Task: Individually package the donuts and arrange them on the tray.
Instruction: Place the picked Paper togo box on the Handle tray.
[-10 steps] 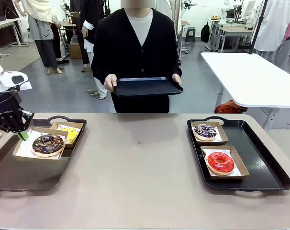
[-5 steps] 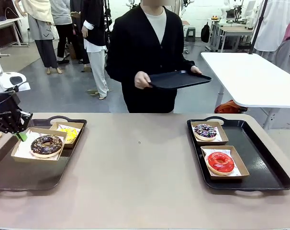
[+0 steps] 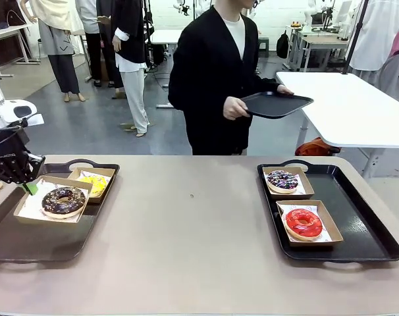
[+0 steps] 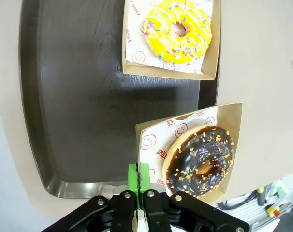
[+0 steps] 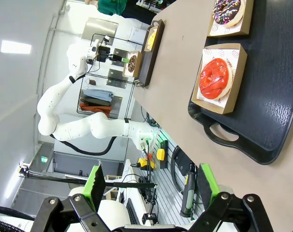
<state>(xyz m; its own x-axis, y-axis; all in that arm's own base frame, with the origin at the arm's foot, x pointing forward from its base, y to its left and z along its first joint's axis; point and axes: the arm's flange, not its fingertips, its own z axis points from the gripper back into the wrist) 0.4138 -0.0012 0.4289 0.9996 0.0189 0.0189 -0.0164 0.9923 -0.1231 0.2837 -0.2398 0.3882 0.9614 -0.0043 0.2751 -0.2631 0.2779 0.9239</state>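
Brown cardboard boxes carry the donuts in the front view. On the left tray [image 3: 28, 240] we see the chocolate donut [image 3: 63, 199] in its box [image 3: 51, 201], with the yellow donut [image 3: 95, 184] just beyond it toward one o'clock. The left gripper [image 3: 29, 187] has its green pads pressed together on that box's rim at nine o'clock, the box tilted above the tray floor. The tabletop [image 3: 186, 230] between the trays lies open. On the right tray [image 3: 364, 230] the purple-sprinkled donut [image 3: 283, 180] sits at twelve o'clock of the red donut [image 3: 303, 222]. A person holds a third tray [image 3: 276, 103] beyond the far edge.

From the left wrist, we see the pads [image 4: 138, 176] pinching the box edge at six o'clock, with bare tray floor toward nine.

From the right wrist, we see the right gripper [image 5: 149, 186] spread wide, off the table's edge, well apart from the red donut.
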